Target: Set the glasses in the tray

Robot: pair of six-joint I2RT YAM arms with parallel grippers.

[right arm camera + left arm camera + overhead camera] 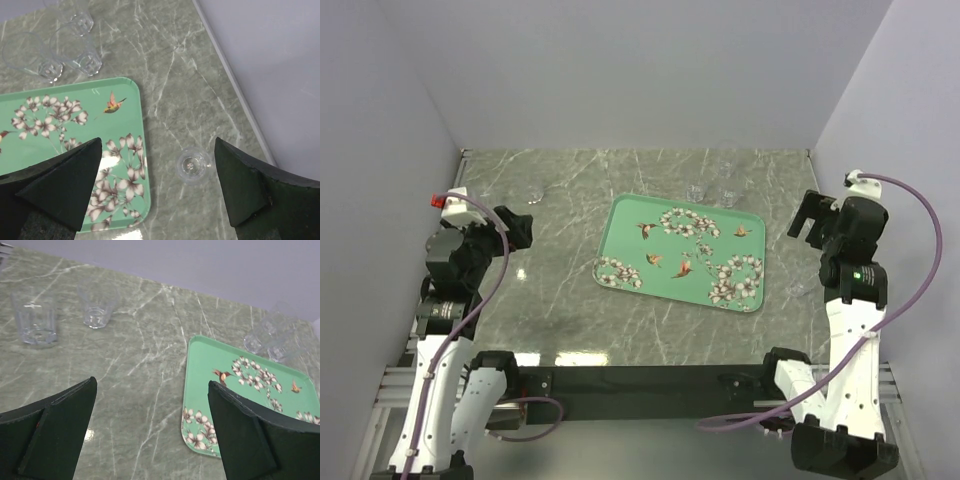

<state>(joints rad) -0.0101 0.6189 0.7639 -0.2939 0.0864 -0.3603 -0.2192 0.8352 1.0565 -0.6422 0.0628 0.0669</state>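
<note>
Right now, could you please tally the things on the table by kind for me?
Tray: 1
Glasses: 6 (two at far left, three behind the tray, one to its right)
Total: 7

The tray (620, 240) is coloured mint green with white flowers and small red-brown birds; the worktop (560, 300) is grey-green marble.

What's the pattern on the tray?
The tray is mint green with white blossoms and small reddish-brown birds, clearest in the top external view.
</note>
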